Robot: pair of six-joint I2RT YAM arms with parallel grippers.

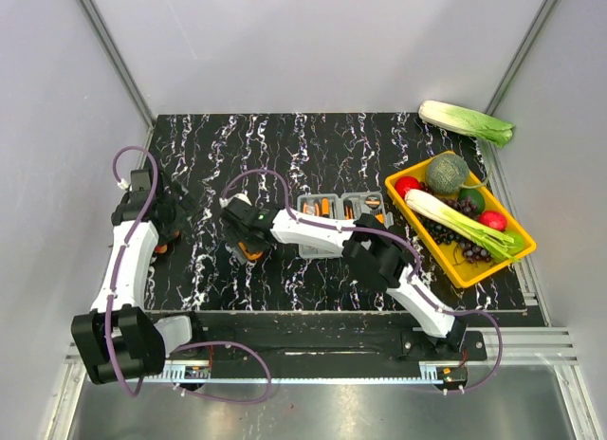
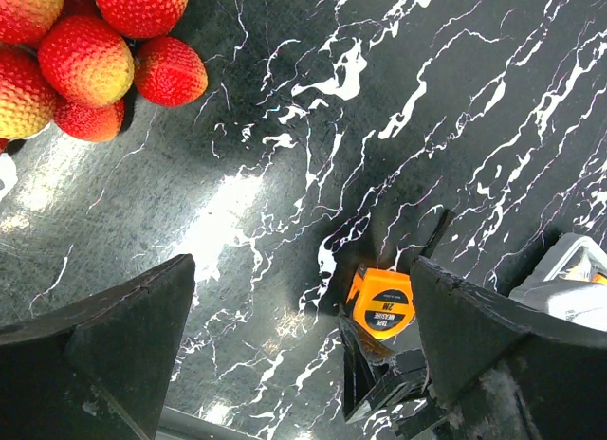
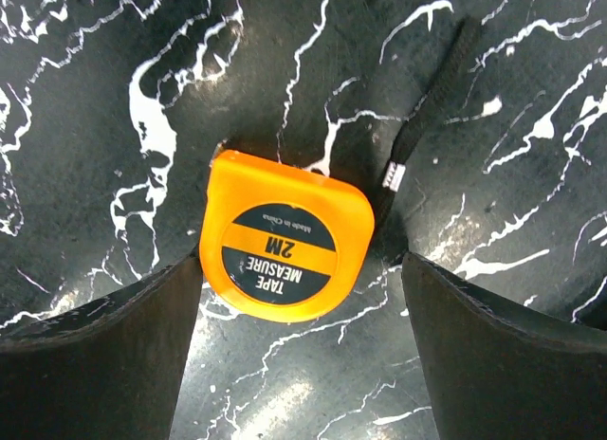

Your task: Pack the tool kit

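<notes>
The tool kit's grey case [image 1: 340, 212] lies open mid-table with orange-and-black tools in its slots; its corner [image 2: 569, 279] shows at the edge of the left wrist view. An orange tape measure [image 3: 285, 236] labelled 2M lies flat on the black marble top, its black strap [image 3: 432, 99] trailing away. My right gripper [image 3: 302, 269] is open, low over the table, and the tape measure [image 1: 251, 253] sits at the mouth of its fingers. My left gripper [image 2: 302, 265] is open and empty at the table's left, looking toward the tape measure [image 2: 384, 302].
A bunch of red bumpy fruits [image 2: 85, 42] lies just beside my left gripper [image 1: 175, 217]. A yellow tray [image 1: 517, 246] of vegetables and fruit stands at the right. A cabbage [image 1: 465, 122] lies at the back right corner. Grey walls enclose the table.
</notes>
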